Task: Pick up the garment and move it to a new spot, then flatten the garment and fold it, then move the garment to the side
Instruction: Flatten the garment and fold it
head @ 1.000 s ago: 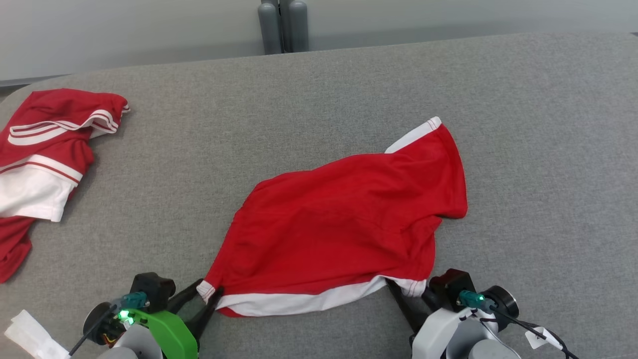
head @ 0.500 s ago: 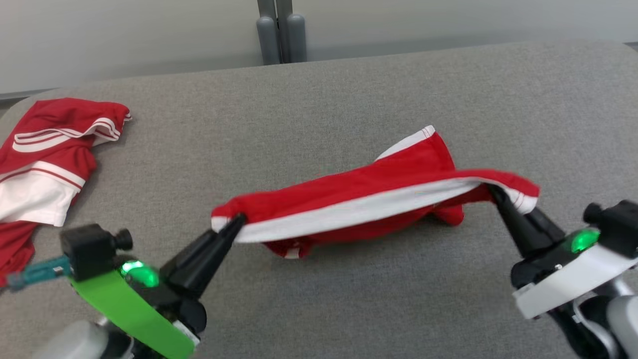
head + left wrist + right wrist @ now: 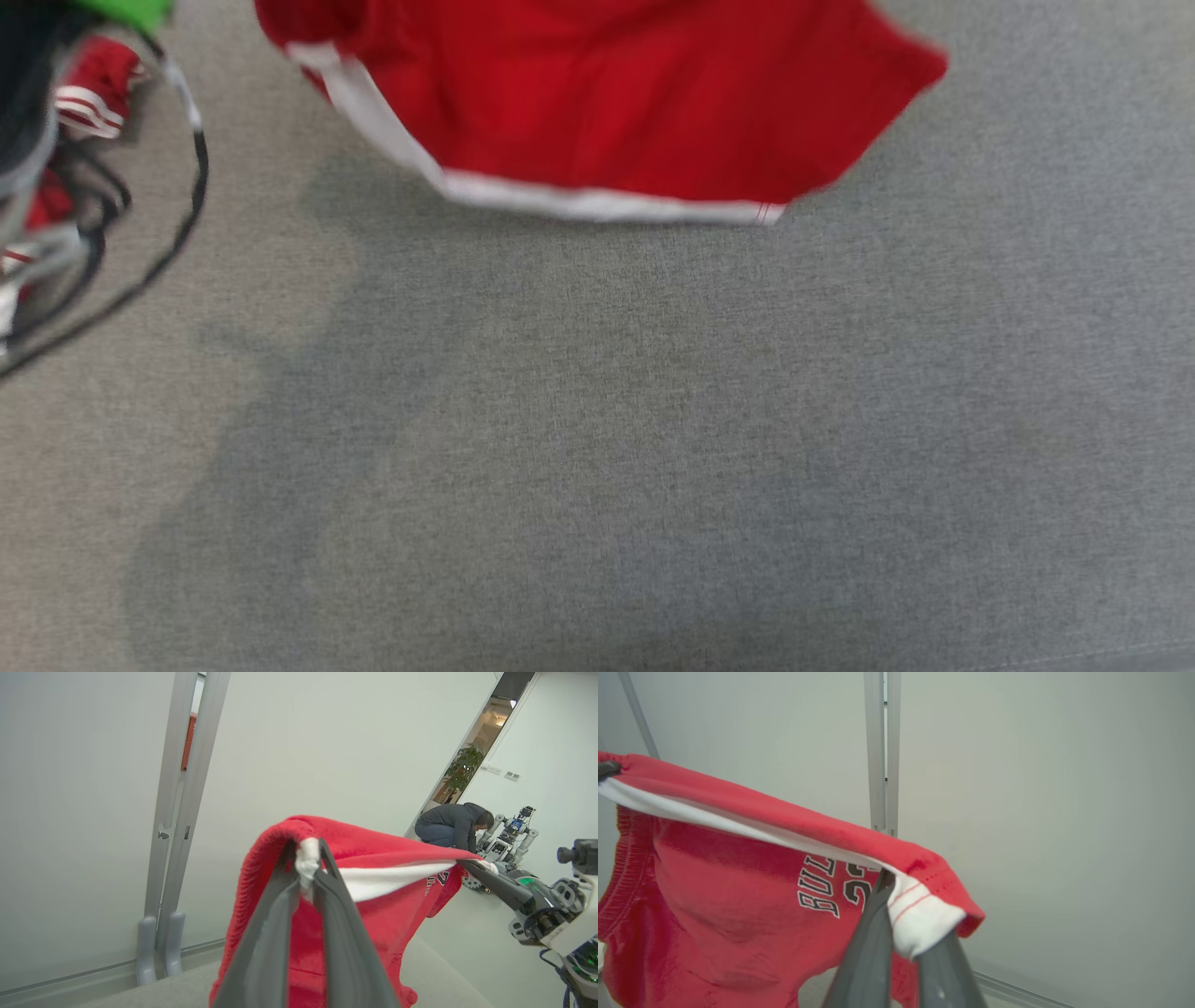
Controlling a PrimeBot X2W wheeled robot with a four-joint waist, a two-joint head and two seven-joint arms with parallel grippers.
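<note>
While the left gripper [image 3: 308, 858] is pinching one white-trimmed corner of the garment [image 3: 635, 103] with its jaws nearly together, the right gripper [image 3: 896, 896] is clamping the opposite corner, its fingers closed on the white hem with red stitching. Between them the white band is stretching taut, and the red cloth is hanging below it like a curtain. Black and white lettering is showing on the side that faces the right wrist view. In the blurred head view the garment is hanging at the top of the picture above the grey worktop [image 3: 653, 448], its white-edged hem lowest and a broad shadow lying on the surface beneath. Whether its lowest part is touching the worktop cannot be told. A second garment [image 3: 89, 89], red and white, is lying at the worktop's far left, partly behind dark cables [image 3: 191, 159]. Beyond the right gripper, in the left wrist view, a person [image 3: 451, 823] is crouching beside another robot [image 3: 509, 833] near a doorway.
</note>
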